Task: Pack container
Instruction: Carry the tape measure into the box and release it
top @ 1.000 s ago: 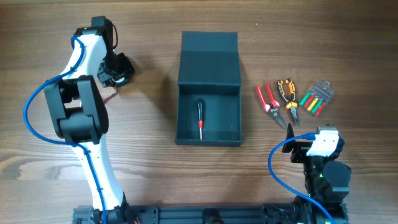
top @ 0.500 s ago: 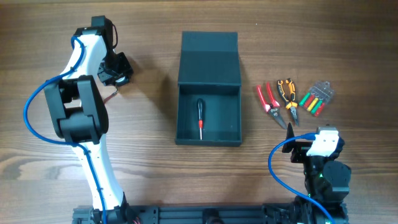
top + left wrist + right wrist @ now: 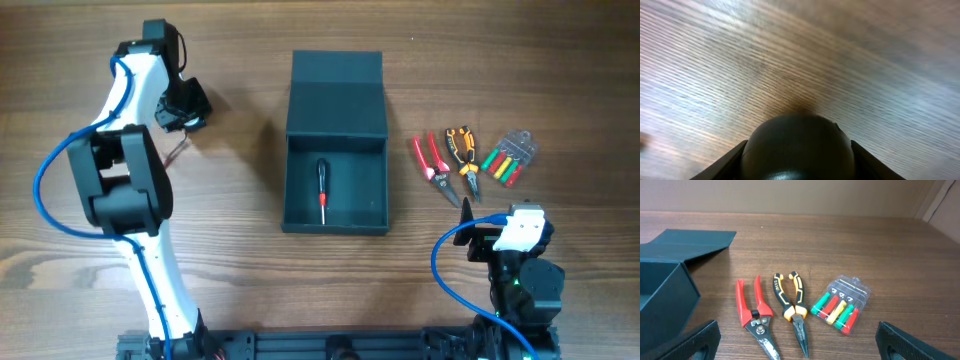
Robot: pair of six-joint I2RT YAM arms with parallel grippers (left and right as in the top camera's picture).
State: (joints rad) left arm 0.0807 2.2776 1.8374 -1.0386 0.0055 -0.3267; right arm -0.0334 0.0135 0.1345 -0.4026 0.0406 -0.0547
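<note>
Lying mid-worktop (image 3: pixel 240 60), lid open toward far side: container (image 3: pixel 362 190), screwdriver (image 3: pixel 322 192) inside. Right jaws released wide, empty, just near of tools; left jaws: cannot tell. Risk: grabbing red cutters (image 3: pixel 431 158), nudging tight-packed pliers (image 3: pixel 463 155), bit case (image 3: pixel 508 158) askew.

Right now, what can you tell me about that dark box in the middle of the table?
The container is a matte, dark teal-grey rectangular box, standing open on the wooden table. Its flat hinged lid is folded back on the far side. Inside lies one black-and-red screwdriver. Nothing else touches it.
</note>
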